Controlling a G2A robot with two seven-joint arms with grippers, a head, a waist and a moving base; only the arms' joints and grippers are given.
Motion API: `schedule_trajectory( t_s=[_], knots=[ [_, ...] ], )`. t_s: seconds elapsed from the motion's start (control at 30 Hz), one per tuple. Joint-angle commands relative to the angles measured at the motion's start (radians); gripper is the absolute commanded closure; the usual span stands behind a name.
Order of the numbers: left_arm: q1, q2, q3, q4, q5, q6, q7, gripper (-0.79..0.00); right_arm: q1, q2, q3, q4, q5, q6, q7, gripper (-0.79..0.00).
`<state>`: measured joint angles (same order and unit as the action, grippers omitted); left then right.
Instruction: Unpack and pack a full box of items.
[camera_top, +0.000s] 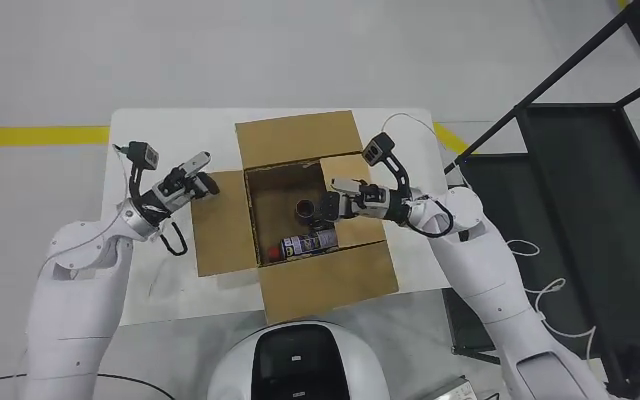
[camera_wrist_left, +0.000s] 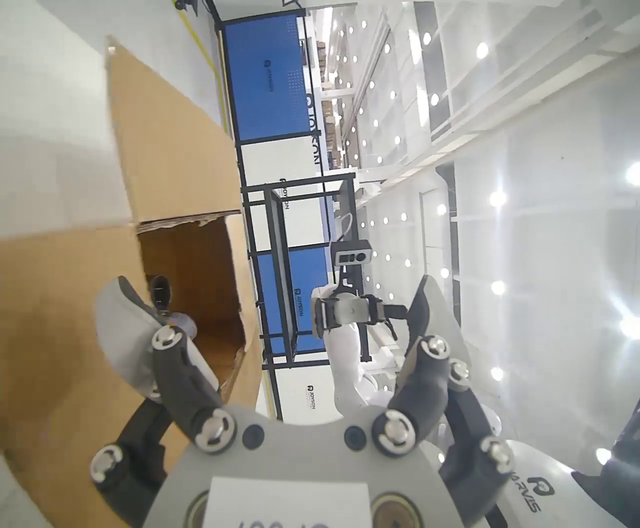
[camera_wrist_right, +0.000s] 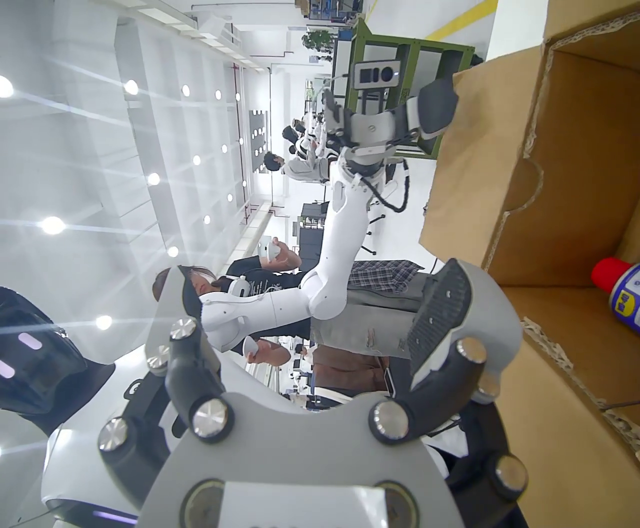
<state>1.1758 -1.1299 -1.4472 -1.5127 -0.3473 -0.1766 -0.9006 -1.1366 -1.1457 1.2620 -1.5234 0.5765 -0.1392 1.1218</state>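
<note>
White table (camera_top: 165, 130) | cardboard box (camera_top: 300, 140), 4 flaps open | grey floor (camera_top: 300, 50), yellow line (camera_top: 50, 135)

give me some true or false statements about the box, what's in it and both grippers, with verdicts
1. The brown cardboard box stands on the white table with its flaps spread open. True.
2. A blue-and-yellow spray can with a red cap lies on its side inside the box. True.
3. The left gripper holds the spray can. False: its fingers are open and empty, outside the box at its left flap.
4. The right gripper hangs over bare table, far from the box. False: it is at the box's opening, with its fingers open.
</note>
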Motion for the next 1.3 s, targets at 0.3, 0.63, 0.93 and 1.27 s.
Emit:
schedule_trajectory(
  t_s=[0.3,0.63,0.93,1.27],
  knots=[
    [-0.089,-0.014,0.139,-0.083,0.051,0.044,0.017,-0.785,-0.049,0.014,0.057,-0.010,-0.017,-0.009,-0.038,-0.785],
    [-0.234,-0.050,0.322,0.037,0.096,0.089,0.067,-0.785,-0.106,0.027,0.106,-0.045,-0.046,0.014,-0.076,-0.785],
    [-0.292,-0.071,0.390,0.120,0.108,0.069,0.105,-0.785,-0.105,0.027,0.089,-0.046,-0.044,0.042,-0.088,-0.785],
    [-0.292,-0.071,0.390,0.120,0.108,0.069,0.105,-0.785,-0.106,0.027,0.088,-0.047,-0.047,0.043,-0.091,-0.785]
  ],
)
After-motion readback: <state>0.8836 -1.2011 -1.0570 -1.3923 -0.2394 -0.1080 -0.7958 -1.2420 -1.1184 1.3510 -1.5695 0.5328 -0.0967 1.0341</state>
